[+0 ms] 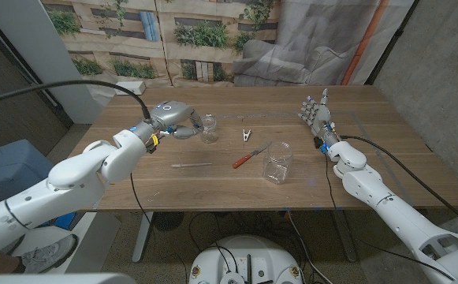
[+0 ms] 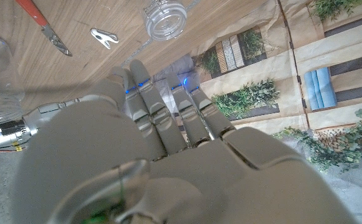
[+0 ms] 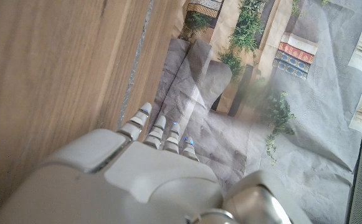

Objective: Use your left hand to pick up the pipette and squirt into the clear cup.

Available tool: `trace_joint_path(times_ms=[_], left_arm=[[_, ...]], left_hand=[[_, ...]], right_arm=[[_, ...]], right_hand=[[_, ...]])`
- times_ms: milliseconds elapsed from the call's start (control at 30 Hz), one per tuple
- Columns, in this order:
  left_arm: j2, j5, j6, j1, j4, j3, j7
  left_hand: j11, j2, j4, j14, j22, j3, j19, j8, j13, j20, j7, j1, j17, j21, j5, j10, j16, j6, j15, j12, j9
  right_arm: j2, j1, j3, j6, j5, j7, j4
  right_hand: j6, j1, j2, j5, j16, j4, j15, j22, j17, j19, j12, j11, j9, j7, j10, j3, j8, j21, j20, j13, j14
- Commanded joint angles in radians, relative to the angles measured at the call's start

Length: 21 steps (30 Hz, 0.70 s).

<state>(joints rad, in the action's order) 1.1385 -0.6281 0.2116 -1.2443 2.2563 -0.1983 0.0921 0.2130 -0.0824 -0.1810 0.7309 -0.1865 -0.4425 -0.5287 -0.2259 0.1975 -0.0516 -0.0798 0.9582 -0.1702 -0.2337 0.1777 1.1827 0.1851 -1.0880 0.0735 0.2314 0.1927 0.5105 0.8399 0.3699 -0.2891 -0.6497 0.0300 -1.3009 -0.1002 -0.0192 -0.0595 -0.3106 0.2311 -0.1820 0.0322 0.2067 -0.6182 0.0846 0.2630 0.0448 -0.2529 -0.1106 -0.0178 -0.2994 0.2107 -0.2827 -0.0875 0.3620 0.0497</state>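
Left hand: the left hand [image 1: 175, 120] hovers over the counter [image 1: 173, 185], fingers loosely curled, holding nothing.
Pipette: one pipette [image 1: 191, 165] lies flat on the counter, near the left hand on the robot's side, untouched.
Clear cups: two; a small jar [image 1: 208, 128] just beside the left hand's fingertips, a taller clear cup [image 1: 277, 162] between both hands.
Other items: one red-handled tool [image 1: 250, 155], one metal clip [image 1: 247, 134].
Right hand: the right hand [image 1: 316, 115] stands upright, fingers extended, empty.

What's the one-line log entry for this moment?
left hand empty, by small jar | pipette on table, untouched | clear cup upright, apart | right hand open, idle
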Motion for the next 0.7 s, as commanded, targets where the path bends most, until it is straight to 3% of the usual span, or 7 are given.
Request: trace_joint_path(times_ms=[33,367,700], left_arm=[[-0.028,0.022,-0.007,-0.079,-0.020,0.075,0.085],[-0.088,0.065,-0.072,-0.100,-0.119,0.102,0.196],[-0.154,0.131,-0.110,-0.084,-0.214,0.086,0.269]], left_hand=[[0.003,0.001,-0.001,0.021,-0.002,-0.004,-0.011,0.001,0.001,-0.034,0.004,0.011,-0.003,-0.004,0.003,0.000,0.007,0.004,0.151,0.000,0.003],[0.002,0.026,0.019,0.009,-0.002,0.010,-0.002,0.026,-0.002,-0.025,-0.006,-0.034,0.005,0.001,0.000,-0.063,-0.013,0.059,0.139,-0.028,0.004],[0.003,0.043,0.027,-0.017,-0.002,0.017,0.018,0.042,-0.002,-0.013,-0.014,-0.091,0.007,0.009,0.000,-0.138,-0.019,0.129,0.133,-0.044,0.004]], right_arm=[[0.000,0.000,0.000,-0.001,0.000,0.000,0.001],[0.000,0.000,0.000,0.000,0.000,0.000,0.000],[0.001,0.001,0.000,0.000,-0.001,0.000,-0.001]], right_hand=[[0.003,0.000,-0.058,-0.005,0.006,-0.001,0.083,0.005,-0.005,0.003,0.005,0.006,-0.002,-0.009,0.003,-0.007,0.007,-0.006,0.001,0.003,0.007],[0.003,0.000,-0.058,-0.005,0.006,-0.001,0.083,0.005,-0.005,0.003,0.003,0.004,-0.002,-0.009,-0.003,-0.006,0.007,-0.007,0.000,0.003,0.007],[0.002,0.000,-0.058,-0.005,0.006,-0.001,0.084,0.005,-0.005,0.003,0.004,0.006,-0.002,-0.009,-0.002,-0.007,0.006,-0.007,0.000,0.004,0.008]])
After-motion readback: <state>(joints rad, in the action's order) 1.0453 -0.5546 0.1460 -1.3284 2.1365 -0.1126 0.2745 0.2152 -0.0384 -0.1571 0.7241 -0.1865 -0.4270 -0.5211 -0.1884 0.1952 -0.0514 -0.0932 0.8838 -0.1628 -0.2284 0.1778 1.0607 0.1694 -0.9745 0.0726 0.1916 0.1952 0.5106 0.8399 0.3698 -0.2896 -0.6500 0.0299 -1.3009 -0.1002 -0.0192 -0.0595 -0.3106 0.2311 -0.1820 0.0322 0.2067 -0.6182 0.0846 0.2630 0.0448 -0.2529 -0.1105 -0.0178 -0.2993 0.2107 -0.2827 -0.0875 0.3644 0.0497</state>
